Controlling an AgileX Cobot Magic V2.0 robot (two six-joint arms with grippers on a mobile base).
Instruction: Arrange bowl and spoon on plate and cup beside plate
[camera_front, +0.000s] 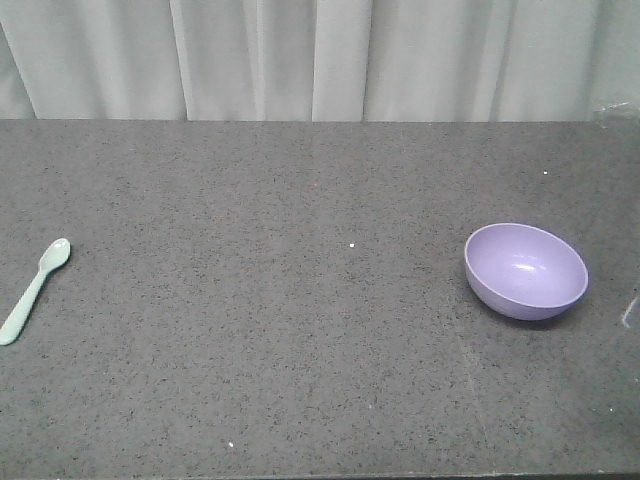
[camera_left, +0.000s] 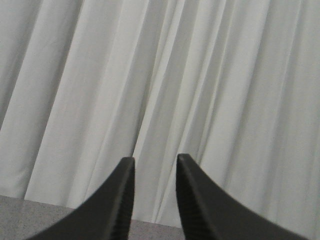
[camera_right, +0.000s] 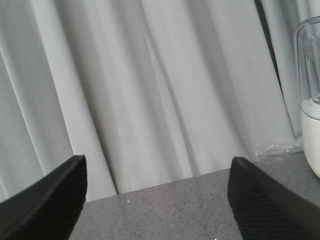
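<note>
Front view: dark speckled grey table, pale pleated curtain hanging behind its far edge.

Bowl: lavender, sits on the bare tabletop on the right side of the view, about mid-depth. It sits upright, with the opening facing up, and holds nothing.

Spoon: mint green, lies flat on the table at the far left edge of the view, well apart from the bowl. The scoop points away from the camera and slightly right; the handle runs toward the near left.

Neither arm shows in the front view.

Left gripper: its wrist camera shows two dark fingers with only a narrow gap between the tips. Curtain shows through the gap and nothing is held. It is raised and aimed at the curtain, with just a strip of table in the lower left corner.

Right gripper: the jaws are spread wide, one finger at each lower corner of its wrist view. Nothing is between them. It points over the table's far edge at the curtain.

At the right edge of the right wrist view stands a clear-topped, white-based container, possibly an appliance, but it is cut off by the frame. Crinkled clear film lies beside its foot.
</note>
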